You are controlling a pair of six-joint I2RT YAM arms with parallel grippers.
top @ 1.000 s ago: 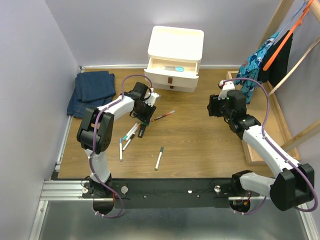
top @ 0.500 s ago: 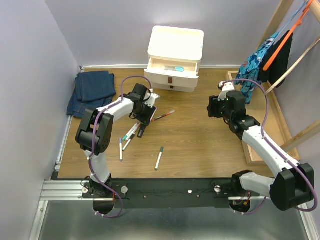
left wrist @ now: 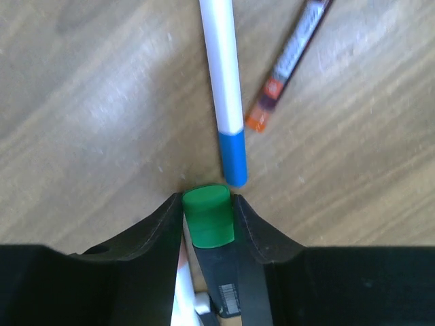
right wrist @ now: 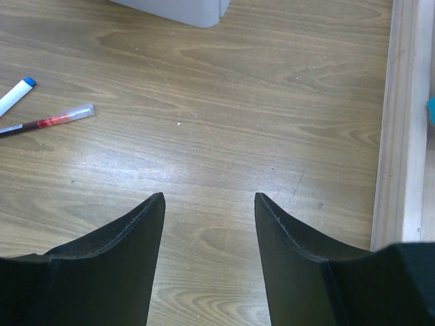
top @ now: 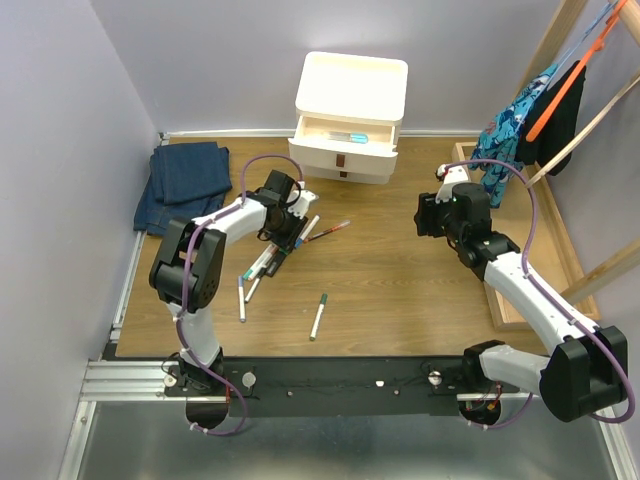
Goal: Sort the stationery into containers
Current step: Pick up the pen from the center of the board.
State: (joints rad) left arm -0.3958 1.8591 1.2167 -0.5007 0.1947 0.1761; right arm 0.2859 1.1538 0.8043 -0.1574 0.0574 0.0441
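Observation:
My left gripper [left wrist: 207, 202] is low over the wood floor, its jaws pressed against both sides of the green cap of a black marker [left wrist: 208, 216]. From above, the left gripper [top: 282, 243] is at the top of a cluster of pens [top: 255, 270]. Just ahead lie a white pen with a blue cap [left wrist: 224, 88] and a clear red-ink pen [left wrist: 292, 61]. Two more pens [top: 318, 315] [top: 241, 298] lie nearer the bases. The cream cabinet [top: 350, 95] stands at the back, its top drawer [top: 345, 135] pulled out with a blue item inside. My right gripper [right wrist: 209, 204] hovers open and empty.
Folded blue jeans [top: 182, 182] lie at the back left. A shallow wooden tray [top: 505, 300] runs along the right side, under the right arm. Clothes on a wooden rack [top: 545, 110] hang at the back right. The tray's edge [right wrist: 395, 122] is close to the right gripper.
The left jaws have narrowed onto the green-capped marker and the gripper has shifted slightly toward the pen cluster. The right arm has not moved.

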